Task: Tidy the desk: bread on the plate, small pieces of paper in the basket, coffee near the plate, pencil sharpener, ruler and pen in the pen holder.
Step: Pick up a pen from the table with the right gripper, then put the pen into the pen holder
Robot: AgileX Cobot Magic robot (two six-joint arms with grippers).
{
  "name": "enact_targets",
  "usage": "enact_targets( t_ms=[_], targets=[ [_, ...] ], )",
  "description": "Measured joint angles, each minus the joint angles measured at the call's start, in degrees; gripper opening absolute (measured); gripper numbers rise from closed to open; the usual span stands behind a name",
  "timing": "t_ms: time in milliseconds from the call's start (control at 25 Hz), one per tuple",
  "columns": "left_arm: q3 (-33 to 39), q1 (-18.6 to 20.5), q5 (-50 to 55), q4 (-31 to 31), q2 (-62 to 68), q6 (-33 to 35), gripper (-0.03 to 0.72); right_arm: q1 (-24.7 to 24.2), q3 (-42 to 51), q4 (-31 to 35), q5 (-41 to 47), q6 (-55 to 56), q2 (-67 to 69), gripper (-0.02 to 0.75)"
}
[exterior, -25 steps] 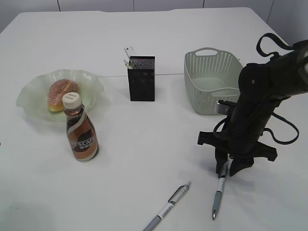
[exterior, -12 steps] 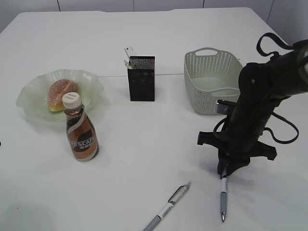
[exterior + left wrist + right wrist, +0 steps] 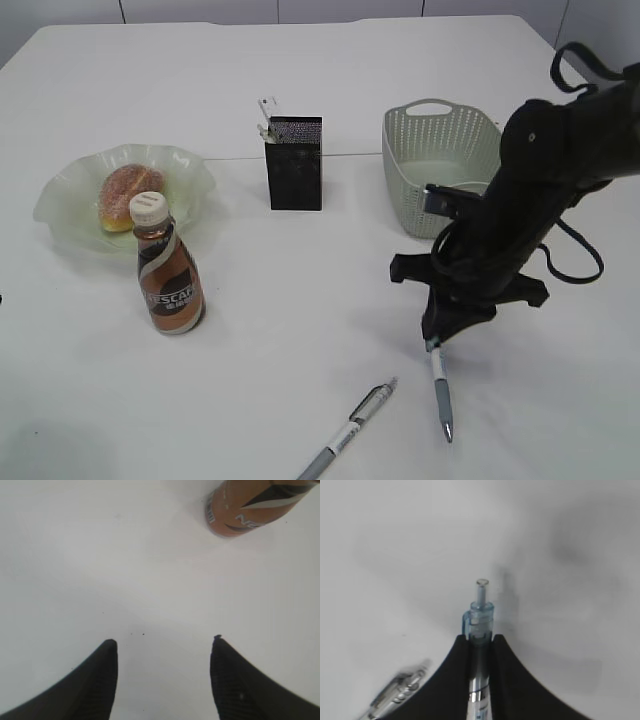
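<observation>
Pen (image 3: pixel 438 392) is held in the right gripper (image 3: pixel 436 340), jaws clamped on its upper barrel, tip pointing along the desk (image 3: pixel 300 290); whether the tip touches is unclear. The right wrist view shows its pale blue clicker end (image 3: pixel 480 615) poking out between the fingers (image 3: pixel 454 680). Second pen (image 3: pixel 346 432) lies flat near it. Behind stand the basket (image 3: pixel 430 170) and pen holder (image 3: pixel 295 163). Bread (image 3: pixel 130 195) sits on the plate (image 3: pixel 190 170), coffee (image 3: pixel 168 270) just beside. Left gripper (image 3: pixel 162 647) hovers with jaws apart, holding nothing.
</observation>
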Motion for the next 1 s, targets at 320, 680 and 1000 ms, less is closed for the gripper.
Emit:
enact_targets(
  t_ms=[320,680,1000],
  targets=[
    [0.00,0.00,0.11,-0.12,0.00,0.00,0.433,0.00,-6.84,1.87,2.51,-3.12,-2.99,0.051],
    [0.00,0.00,0.33,-0.24,0.00,0.00,0.433,0.00,-17.57,11.36,2.02,-13.91,-3.43,0.051],
    [0.00,0.00,0.44,-0.24,0.00,0.00,0.433,0.00,-22.07,24.92,-13.51,-28.26,-3.43,0.051]
  ],
)
